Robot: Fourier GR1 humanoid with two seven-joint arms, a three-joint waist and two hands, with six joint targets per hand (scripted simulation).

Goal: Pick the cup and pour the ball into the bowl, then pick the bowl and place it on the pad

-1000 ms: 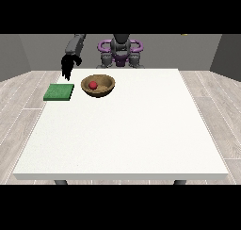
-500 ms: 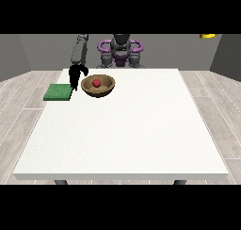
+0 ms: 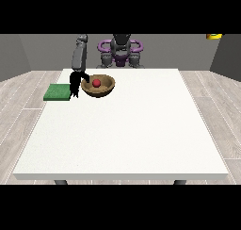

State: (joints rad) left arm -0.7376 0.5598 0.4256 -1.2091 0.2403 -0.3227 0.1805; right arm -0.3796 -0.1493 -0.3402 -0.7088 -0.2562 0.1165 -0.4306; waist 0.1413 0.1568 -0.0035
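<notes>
Your ball (image 3: 96, 83) already sits in the bowl (image 3: 106, 88); the hand at the view's left (image 3: 75, 84), grip unreadable, hangs at the bowl's nine o'clock. Moving it to the pad (image 3: 57, 92) remains.

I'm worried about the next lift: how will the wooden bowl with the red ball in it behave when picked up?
The bowl looks rigid and wide, so it should hold its shape. Its shallow, rounded form may rock if gripped by one rim. The ball sits loose inside and would likely roll if the bowl tilts.
</notes>
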